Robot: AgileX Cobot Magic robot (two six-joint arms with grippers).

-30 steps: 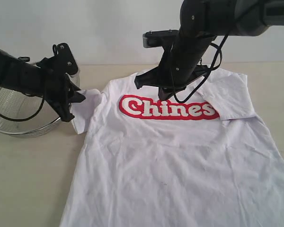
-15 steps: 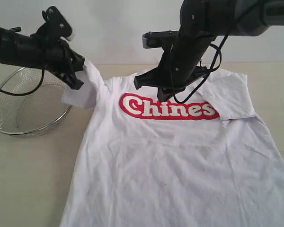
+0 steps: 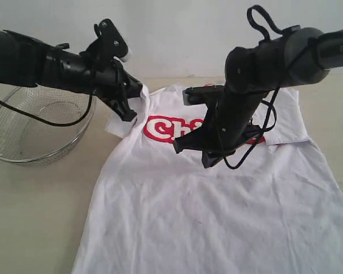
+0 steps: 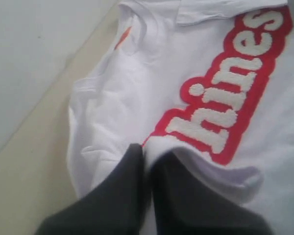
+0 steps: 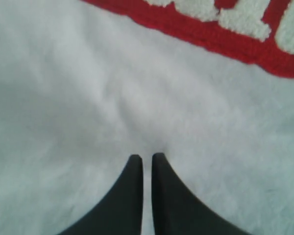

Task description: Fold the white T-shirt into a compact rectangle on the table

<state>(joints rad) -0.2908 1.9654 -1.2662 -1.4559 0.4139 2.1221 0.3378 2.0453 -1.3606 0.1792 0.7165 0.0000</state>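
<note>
Now: shirt (image 3: pixel 206 217) flat on table (image 3: pixel 34 217), collar toward 12 o'clock. Left gripper (image 4: pixel 146 149) clamped on sleeve (image 3: pixel 120 123) at 10 o'clock, raised, likely for inward fold. Right gripper (image 5: pixel 147 157) closed, empty, hovering above chest.

A plain, pale wall (image 3: pixel 171 34) stood behind the table (image 3: pixel 40 217) — smooth, off-white with a faint grey-blue cast, and meeting the far edge of the tabletop in a straight horizontal line. The table was a broad, flat surface of matte pale beige that ran out of view on the left, the right and the near side. The light was soft and even — shadows on the beige lay faint and blurred at their edges, and the wall looked evenly lit across its width.
</note>
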